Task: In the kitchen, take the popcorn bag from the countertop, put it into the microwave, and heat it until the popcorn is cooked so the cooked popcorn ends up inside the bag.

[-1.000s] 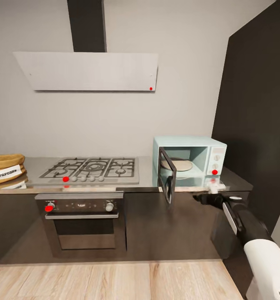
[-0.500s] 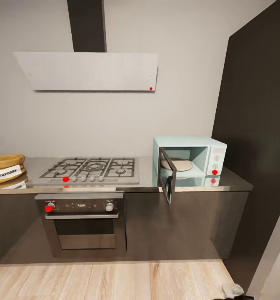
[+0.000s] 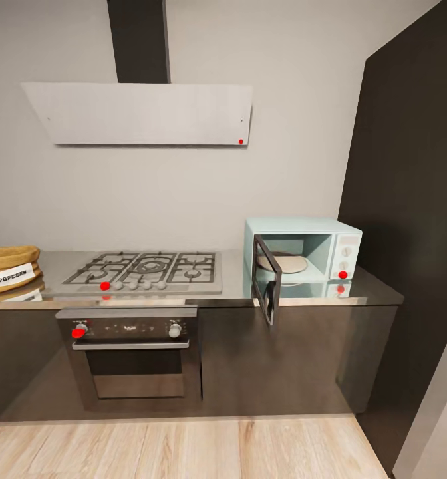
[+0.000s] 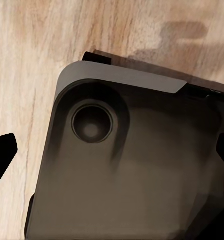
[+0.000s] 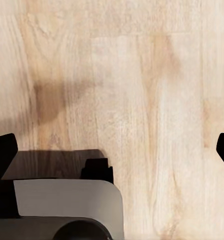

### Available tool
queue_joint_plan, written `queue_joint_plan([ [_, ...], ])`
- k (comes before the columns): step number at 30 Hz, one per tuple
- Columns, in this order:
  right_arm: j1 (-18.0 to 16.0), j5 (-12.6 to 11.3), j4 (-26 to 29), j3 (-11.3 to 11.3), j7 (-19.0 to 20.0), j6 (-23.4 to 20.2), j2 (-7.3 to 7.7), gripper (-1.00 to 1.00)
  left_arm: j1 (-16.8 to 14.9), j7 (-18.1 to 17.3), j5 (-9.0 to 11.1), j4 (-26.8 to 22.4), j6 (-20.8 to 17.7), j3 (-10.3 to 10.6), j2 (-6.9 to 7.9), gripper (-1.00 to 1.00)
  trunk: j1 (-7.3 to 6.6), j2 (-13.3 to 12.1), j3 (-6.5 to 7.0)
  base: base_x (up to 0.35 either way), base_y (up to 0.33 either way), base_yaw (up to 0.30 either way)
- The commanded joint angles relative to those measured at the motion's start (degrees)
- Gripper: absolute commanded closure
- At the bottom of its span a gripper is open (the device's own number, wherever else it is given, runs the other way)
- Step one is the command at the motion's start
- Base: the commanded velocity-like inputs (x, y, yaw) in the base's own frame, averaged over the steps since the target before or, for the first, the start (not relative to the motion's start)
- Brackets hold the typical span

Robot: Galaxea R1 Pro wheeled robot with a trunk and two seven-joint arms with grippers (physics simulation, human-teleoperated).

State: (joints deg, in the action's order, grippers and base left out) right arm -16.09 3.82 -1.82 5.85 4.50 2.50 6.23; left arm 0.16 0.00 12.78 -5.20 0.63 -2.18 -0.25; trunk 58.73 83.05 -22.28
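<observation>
Microwave [image 3: 302, 256] stands at the right end of the countertop [image 3: 237, 276], door swung open, cavity bare. Bag [image 3: 9, 269] sits far left on the countertop, past the hob [image 3: 144, 269]. Both wrist views look down at floor; left gripper [image 4: 112, 150] and right gripper [image 5: 112, 152] fingertips sit wide apart, probably empty. Step in hand: fetching the bag. Next calls for shifting left to reach it.

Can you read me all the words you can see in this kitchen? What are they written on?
"POPCORN" - dark letters on the white label of the popcorn bag, a bit blurry, standing on the countertop.
Marks on the oven panel: too small to read.
Marks around the knobs of the microwave: too small to read.
No other words to read.
</observation>
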Motion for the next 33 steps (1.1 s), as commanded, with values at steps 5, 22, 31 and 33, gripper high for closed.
queue_joint_plan([
  [5,-0.08,0.47,-0.2,0.48,0.36,-0.75,-0.35,-1.0,0.02,0.0,0.22,-0.07,0.07,-0.2,-0.01,-1.0,0.0,0.03,-0.05,0.0,0.0,0.0],
  [22,1.26,0.99,-0.2,0.07,-2.2,-1.89,-4.64,-1.0,0.01,0.09,0.23,-0.16,0.07,-0.2,-0.01,-1.0,0.0,0.03,0.27,0.0,0.0,0.246],
  [31,2.89,7.57,-0.2,-0.91,-3.77,-1.94,-7.14,-1.0,0.02,0.09,0.4,-0.16,0.07,-0.2,-0.01,-1.0,0.0,0.03,0.54,0.0,0.0,0.268],
  [33,2.9,7.75,-0.2,-0.92,-3.84,-1.63,-7.09,-1.0,0.0,0.09,0.4,-0.16,0.06,-0.2,-0.01,-1.0,0.0,0.03,0.6,0.0,0.0,0.268],
])
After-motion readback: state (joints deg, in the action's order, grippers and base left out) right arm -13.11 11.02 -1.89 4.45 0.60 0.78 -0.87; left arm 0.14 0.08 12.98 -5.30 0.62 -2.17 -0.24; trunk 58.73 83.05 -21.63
